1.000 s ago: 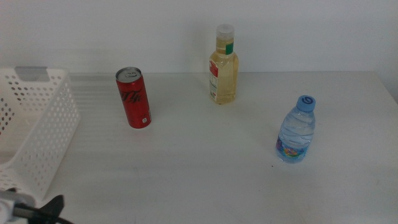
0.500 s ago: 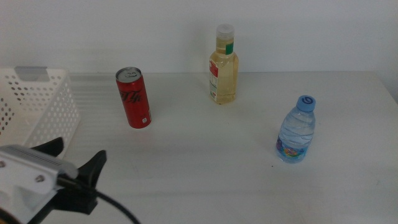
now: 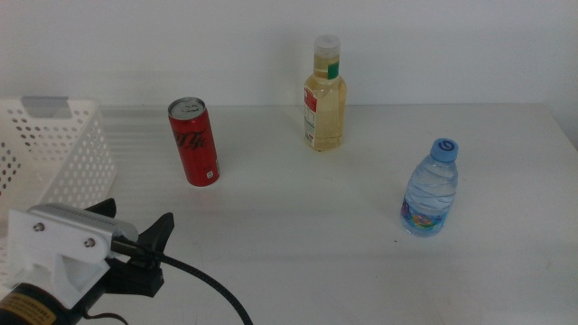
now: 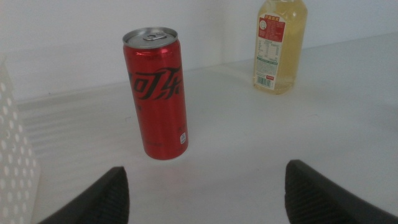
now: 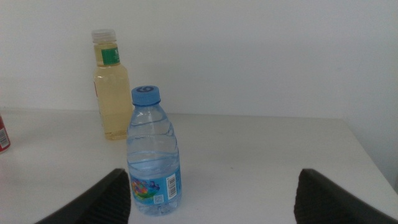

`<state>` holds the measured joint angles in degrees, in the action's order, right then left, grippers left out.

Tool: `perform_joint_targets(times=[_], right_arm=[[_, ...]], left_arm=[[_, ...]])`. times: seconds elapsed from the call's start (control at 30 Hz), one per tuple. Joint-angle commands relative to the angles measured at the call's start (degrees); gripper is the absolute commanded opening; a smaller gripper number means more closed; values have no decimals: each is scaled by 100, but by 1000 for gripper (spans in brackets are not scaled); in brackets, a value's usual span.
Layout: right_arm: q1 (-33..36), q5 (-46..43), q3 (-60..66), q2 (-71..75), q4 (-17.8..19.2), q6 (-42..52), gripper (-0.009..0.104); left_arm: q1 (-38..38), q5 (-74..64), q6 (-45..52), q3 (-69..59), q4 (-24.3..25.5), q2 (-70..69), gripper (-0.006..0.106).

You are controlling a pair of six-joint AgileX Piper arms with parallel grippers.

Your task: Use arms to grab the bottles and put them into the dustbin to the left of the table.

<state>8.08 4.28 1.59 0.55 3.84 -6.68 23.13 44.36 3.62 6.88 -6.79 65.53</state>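
To take the red cola can [image 3: 193,142] cleanly I want my left pincer [image 3: 135,242] level with the can's middle, one jaw passing on each side of it, and I should only close once the can sits deep between the jaws. A slim upright can tips easily, so my judgement is that a straight, slow advance is safer than a sweep from the side, and a grip around the middle of the body is better than one near the rim.

My left pincer is spread wide and holds nothing. It sits at the near left of the tabletop [image 3: 298,235], just right of the dustbin [image 3: 54,171]. The can stands upright farther away and slightly to the right, well apart from the jaw tips. In the left wrist view the can [image 4: 157,93] appears between the two jaws but nearer to one of them, so a small sideways correction looks needed before I go in.

My right pincer [image 5: 211,205] waits, also wide open and empty, facing the small blue-capped water bottle [image 5: 153,152] at the right of the tabletop. The clear bottle of yellow liquid [image 3: 324,94] stands at the far edge, upright.
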Motion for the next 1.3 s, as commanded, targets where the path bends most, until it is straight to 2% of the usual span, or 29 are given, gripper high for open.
perform_joint_targets(times=[0.0, 0.3, 0.47, 0.6, 0.77, 1.1, 1.27], right_arm=[[-32, -428, -42, 152, 30, 74, 75], [-32, -428, -42, 152, 30, 74, 75], [-32, -428, -42, 152, 30, 74, 75], [-32, -428, -42, 152, 30, 74, 75], [-32, -428, -42, 152, 30, 74, 75], [-32, -428, -42, 152, 30, 74, 75], [-32, -428, -42, 152, 30, 74, 75]], left_arm=[[28, 484, -93, 165, -14, -46, 78], [28, 462, -215, 165, -87, -46, 78], [-4, 485, -187, 411, -731, 361, 78], [-4, 491, -78, 686, -598, 889, 80], [-4, 721, 92, 1112, -556, 1489, 90], [-4, 723, 199, 1731, -709, 2084, 90], [-82, 727, 134, 2048, -615, 2478, 90]])
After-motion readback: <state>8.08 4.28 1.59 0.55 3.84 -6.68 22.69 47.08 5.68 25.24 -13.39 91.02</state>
